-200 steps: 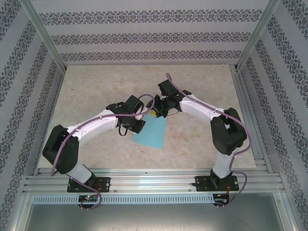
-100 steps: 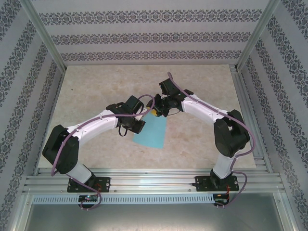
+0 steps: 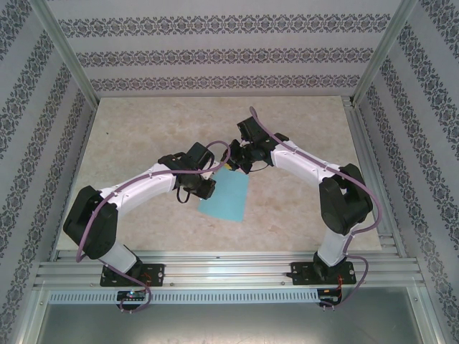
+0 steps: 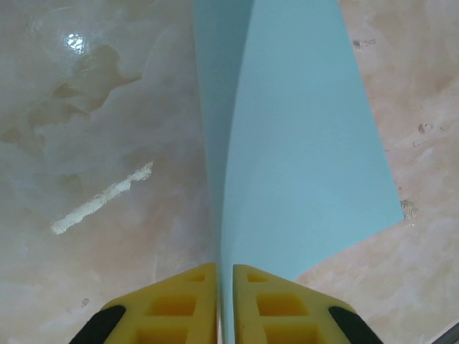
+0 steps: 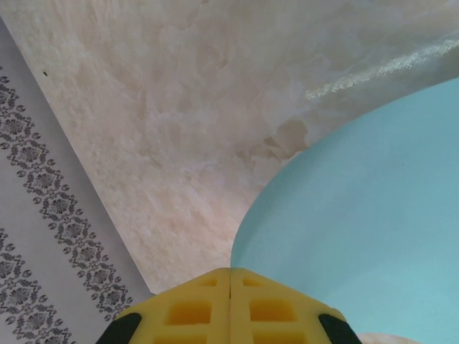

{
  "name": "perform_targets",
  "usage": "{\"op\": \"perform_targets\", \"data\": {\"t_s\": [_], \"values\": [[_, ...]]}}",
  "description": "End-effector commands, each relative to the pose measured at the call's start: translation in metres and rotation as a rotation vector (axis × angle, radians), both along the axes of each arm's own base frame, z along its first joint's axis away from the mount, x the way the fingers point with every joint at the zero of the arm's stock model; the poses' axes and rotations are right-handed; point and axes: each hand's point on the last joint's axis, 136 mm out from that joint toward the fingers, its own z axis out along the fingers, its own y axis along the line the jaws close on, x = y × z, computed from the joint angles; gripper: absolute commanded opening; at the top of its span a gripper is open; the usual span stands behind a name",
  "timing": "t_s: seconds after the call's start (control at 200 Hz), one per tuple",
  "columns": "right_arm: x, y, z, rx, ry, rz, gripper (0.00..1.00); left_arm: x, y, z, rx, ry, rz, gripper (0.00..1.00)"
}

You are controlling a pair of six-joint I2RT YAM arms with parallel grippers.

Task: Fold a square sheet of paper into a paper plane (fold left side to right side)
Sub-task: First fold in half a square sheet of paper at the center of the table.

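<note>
Pinching the square sheet of paper centred on the table, I have my left gripper just opening around its left edge, right gripper on its far corner; fold barely begun, no crease, no plane yet.

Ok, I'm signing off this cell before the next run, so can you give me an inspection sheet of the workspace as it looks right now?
Surface: beige marbled tabletop; one pale streak in the left wrist view.
Job's things: thin light turquoise square sheet of paper, mid-table between the arms, partly lifted, not yet a plane.
Clutter: nothing seen.
Grippers: left gripper just opening around the sheet's edge; right gripper shut at the sheet's curled edge, grip on it unclear.
Cables: purple cables along both arms, off the sheet.
Surroundings: patterned wallpaper walls; aluminium frame rails.
</note>
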Motion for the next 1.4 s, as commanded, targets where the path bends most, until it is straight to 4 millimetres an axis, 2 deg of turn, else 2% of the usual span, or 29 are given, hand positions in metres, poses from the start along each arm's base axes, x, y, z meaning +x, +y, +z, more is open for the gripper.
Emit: {"op": "perform_targets", "data": {"t_s": [0.0,0.12,0.23,0.275,0.365,0.445,0.585,0.729,0.989,1.164,1.394], "values": [[0.003,0.001,0.006,-0.018,-0.053,0.048,0.0,-0.015,-0.011,0.019,-0.08,-0.009,-0.06,0.24],[0.003,0.005,0.009,-0.025,-0.111,0.141,0.0,-0.023,-0.005,0.057,-0.188,-0.069,-0.058,0.45],[0.002,0.014,0.016,0.001,-0.179,0.253,0.0,-0.027,0.009,0.097,-0.323,-0.137,-0.01,0.62],[0.001,0.019,0.019,0.026,-0.205,0.293,0.0,-0.027,0.017,0.11,-0.377,-0.155,0.025,0.67],[-0.001,0.027,0.021,0.079,-0.234,0.363,0.0,-0.022,0.031,0.123,-0.497,-0.14,0.107,0.69],[-0.003,0.029,0.017,0.095,-0.234,0.411,0.0,-0.013,0.045,0.113,-0.538,-0.096,0.196,0.69],[-0.004,0.027,0.006,0.097,-0.228,0.468,0.0,-0.002,0.06,0.076,-0.473,-0.023,0.288,0.68],[0.001,0.022,-0.002,0.08,-0.237,0.511,0.0,0.006,0.057,0.046,-0.437,0.052,0.305,0.68],[0.017,0.004,-0.017,0.057,-0.247,0.545,0.0,0.017,0.052,0.011,-0.392,0.125,0.329,0.72],[0.024,-0.008,-0.027,0.006,-0.247,0.586,0.0,0.023,0.044,-0.007,-0.368,0.162,0.344,0.75],[0.034,-0.022,-0.045,-0.038,-0.239,0.603,0.0,0.033,0.022,-0.025,-0.305,0.188,0.322,0.71]]}}
